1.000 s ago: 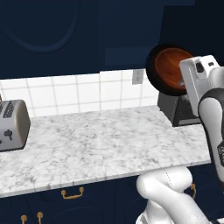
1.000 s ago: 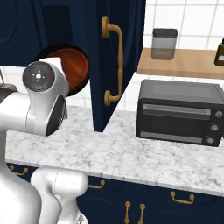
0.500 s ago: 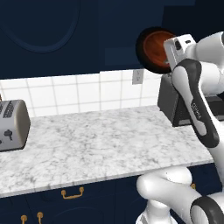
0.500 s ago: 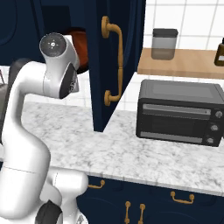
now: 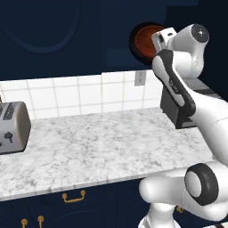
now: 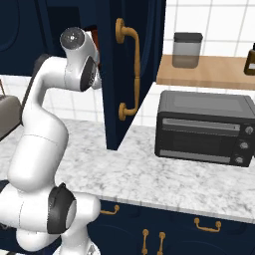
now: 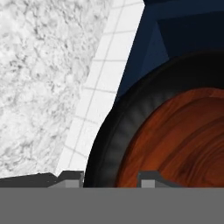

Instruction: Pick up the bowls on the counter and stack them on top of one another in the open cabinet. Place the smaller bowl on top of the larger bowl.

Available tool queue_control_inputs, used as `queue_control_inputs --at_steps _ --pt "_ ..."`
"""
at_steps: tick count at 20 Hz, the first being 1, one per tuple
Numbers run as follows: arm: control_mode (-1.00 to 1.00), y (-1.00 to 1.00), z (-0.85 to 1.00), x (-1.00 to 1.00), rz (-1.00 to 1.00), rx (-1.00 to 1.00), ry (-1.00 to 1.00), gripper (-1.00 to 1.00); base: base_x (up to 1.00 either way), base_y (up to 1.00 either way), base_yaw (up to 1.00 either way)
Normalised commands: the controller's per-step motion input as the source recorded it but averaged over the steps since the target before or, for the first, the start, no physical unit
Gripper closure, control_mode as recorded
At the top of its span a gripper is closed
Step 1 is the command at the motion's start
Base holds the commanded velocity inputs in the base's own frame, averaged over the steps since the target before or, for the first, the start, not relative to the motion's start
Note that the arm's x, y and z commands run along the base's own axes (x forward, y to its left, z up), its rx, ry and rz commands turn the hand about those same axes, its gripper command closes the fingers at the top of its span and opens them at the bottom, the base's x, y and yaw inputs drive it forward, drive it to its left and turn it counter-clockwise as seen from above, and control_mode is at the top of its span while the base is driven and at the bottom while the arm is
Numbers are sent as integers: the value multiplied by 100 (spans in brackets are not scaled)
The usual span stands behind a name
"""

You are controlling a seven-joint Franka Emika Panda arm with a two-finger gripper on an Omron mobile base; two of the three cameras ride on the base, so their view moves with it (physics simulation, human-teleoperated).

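My gripper [image 7: 109, 179] is shut on the rim of the reddish-brown bowl [image 7: 179, 144], one fingertip [image 7: 70, 177] outside its dark outer band and the other inside. In the left base view the bowl [image 5: 143, 42] hangs high, tipped on edge with its inside facing the camera. It sits in front of the navy cabinet [image 5: 111, 40], well above the marbled counter [image 5: 102, 142]. The gripper [image 5: 153, 42] is at the bowl's right side. The black bowl is out of view.
A silver toaster [image 5: 11, 127] stands at the counter's left end. A black toaster oven [image 6: 201, 127] sits to the right, beside the open cabinet door [image 6: 144, 60] with its brass handle. A wooden shelf [image 6: 214, 74] above holds a jar [image 6: 187, 50].
The arm has stretched upward and carried the bowl up and to the left, from above the toaster oven toward the cabinet. The grip on the rim is unchanged.
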Motion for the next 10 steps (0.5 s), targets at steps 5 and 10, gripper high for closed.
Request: queue_control_inputs --at_steps 5,10 --pt "-100 3 0 100 -5 -9 0 -100 0 0 0" --pt "-100 1 0 8 0 -2 -5 -100 0 0 0"
